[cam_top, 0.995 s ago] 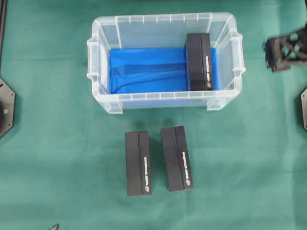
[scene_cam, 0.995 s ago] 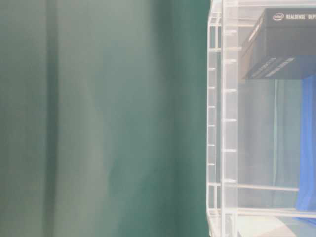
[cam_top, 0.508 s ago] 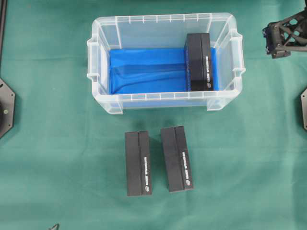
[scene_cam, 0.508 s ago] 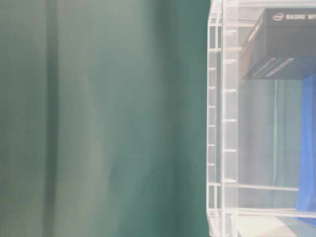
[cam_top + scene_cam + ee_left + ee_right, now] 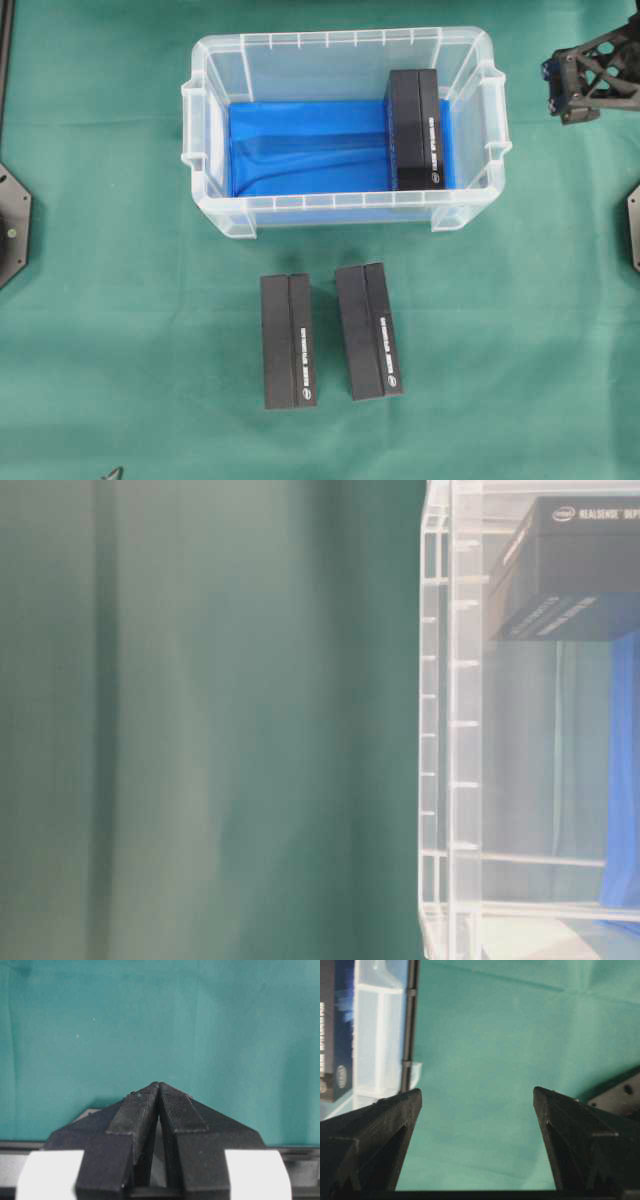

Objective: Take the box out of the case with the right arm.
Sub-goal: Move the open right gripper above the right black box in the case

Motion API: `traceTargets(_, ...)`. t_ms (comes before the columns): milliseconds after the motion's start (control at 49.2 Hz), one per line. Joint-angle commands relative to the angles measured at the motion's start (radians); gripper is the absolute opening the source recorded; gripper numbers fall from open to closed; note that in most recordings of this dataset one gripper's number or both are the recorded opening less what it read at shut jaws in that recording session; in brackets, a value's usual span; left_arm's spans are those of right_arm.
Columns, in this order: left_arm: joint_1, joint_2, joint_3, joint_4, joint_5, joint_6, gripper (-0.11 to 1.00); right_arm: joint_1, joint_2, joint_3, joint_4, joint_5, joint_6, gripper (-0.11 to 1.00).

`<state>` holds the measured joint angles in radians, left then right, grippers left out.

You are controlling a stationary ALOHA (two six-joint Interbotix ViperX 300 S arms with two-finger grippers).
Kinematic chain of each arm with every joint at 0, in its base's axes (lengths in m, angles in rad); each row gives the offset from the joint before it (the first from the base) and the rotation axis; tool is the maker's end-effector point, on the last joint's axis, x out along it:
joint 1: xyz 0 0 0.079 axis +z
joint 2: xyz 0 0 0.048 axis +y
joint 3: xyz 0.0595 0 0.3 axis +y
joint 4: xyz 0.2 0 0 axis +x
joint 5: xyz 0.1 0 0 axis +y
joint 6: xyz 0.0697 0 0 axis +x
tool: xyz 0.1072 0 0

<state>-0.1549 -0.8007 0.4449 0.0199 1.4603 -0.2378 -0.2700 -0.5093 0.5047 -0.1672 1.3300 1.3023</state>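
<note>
- Left end effector (image 5: 159,1091): pads pressed together, over bare surface (image 5: 120,350), idle and unseen from overhead.
- Two spare boxes (image 5: 288,342) (image 5: 368,331) on the surface, below the case (image 5: 345,205).
- Box (image 5: 415,128) inside the case against its right end wall, long axis running far rim to near rim.
- Right end effector (image 5: 578,85), nearer, spread wide and empty, outside the right wall; box lies leftward, open room above.

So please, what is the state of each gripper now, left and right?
Left gripper: closed, holding nothing.
Right gripper: open, empty, over the green cloth beside the case.
</note>
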Motion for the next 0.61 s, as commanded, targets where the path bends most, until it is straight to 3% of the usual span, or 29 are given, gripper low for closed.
traceTargets(0,-0.003,0.006,-0.011,0.003,-0.006,-0.002,0.00,-0.003,0.017,-0.043,0.012,-0.035,-0.002,0.89)
traceTargets(203,-0.003,0.003,-0.011,0.003,-0.006,-0.002,0.00,0.021,0.118,-0.112,0.026,-0.094,-0.002,0.89)
traceTargets(589,-0.003,0.000,-0.011,0.002,-0.006,0.000,0.00,0.072,0.368,-0.339,0.028,-0.104,-0.028,0.89)
